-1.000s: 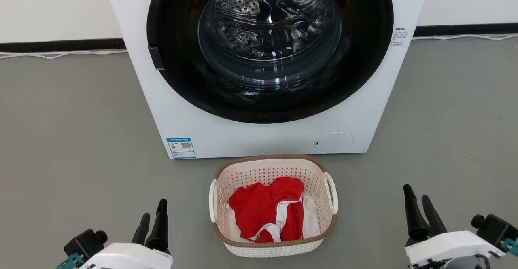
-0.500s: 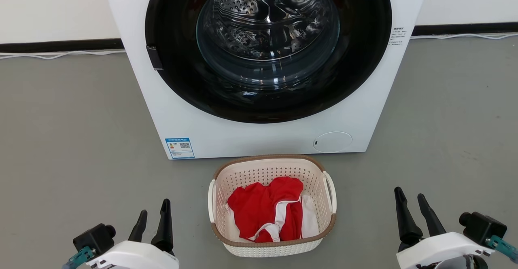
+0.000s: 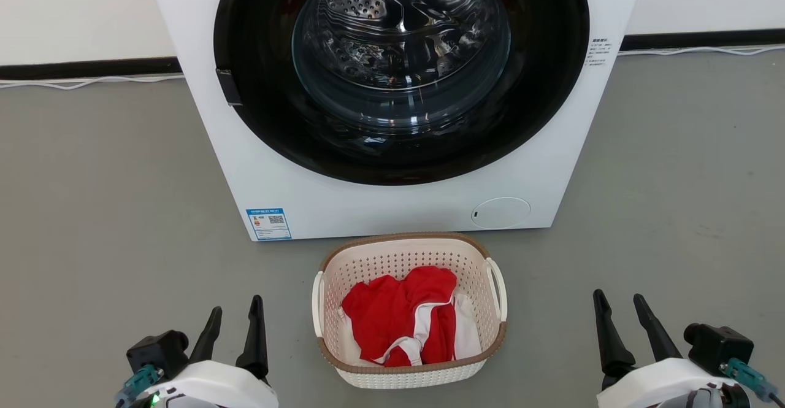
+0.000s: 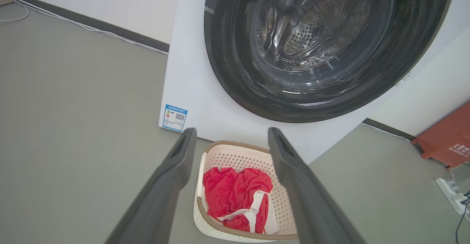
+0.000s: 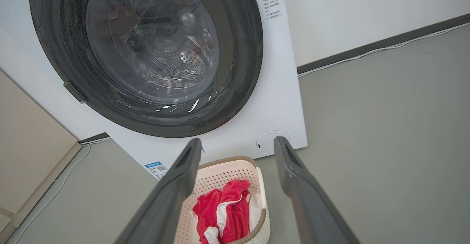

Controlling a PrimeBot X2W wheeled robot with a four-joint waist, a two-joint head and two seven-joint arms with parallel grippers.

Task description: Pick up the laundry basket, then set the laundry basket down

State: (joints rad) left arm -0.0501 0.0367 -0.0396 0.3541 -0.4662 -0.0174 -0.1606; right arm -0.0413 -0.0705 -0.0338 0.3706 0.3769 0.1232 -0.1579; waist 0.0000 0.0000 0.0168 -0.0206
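Laundry basket (image 3: 405, 376), small, cream-white perforated plastic, rounded-rectangular with a brown woven-look rim, sits on the grey floor (image 3: 110, 211). It is just in front of the white front-loading washing machine (image 3: 392, 208), roughly centred under the round dark glass door (image 3: 402, 70). By appearance the base is flat on the floor, not lifted. Load: a crumpled red cloth with white trim (image 3: 398, 316), lying below the rim. The basket has one white loop handle on its left side (image 3: 317, 304) and one on its right (image 3: 498, 288). Both handles are free. The left gripper (image 3: 235, 305) is low on the basket's left and the right gripper (image 3: 617, 296) low on its right. Each is well apart from the laundry basket and touches nothing. Both have their two long dark fingers spread, with nothing between them. Both wrist views look along the fingers toward the basket, so each arm is aimed at it. Judgement: the flanking pose suits a two-handed lift, one gripper per handle, which would keep the basket level. The pickup has not begun; this is the approach stage. Risk: an uneven hold could tilt the basket and shift the cloth.
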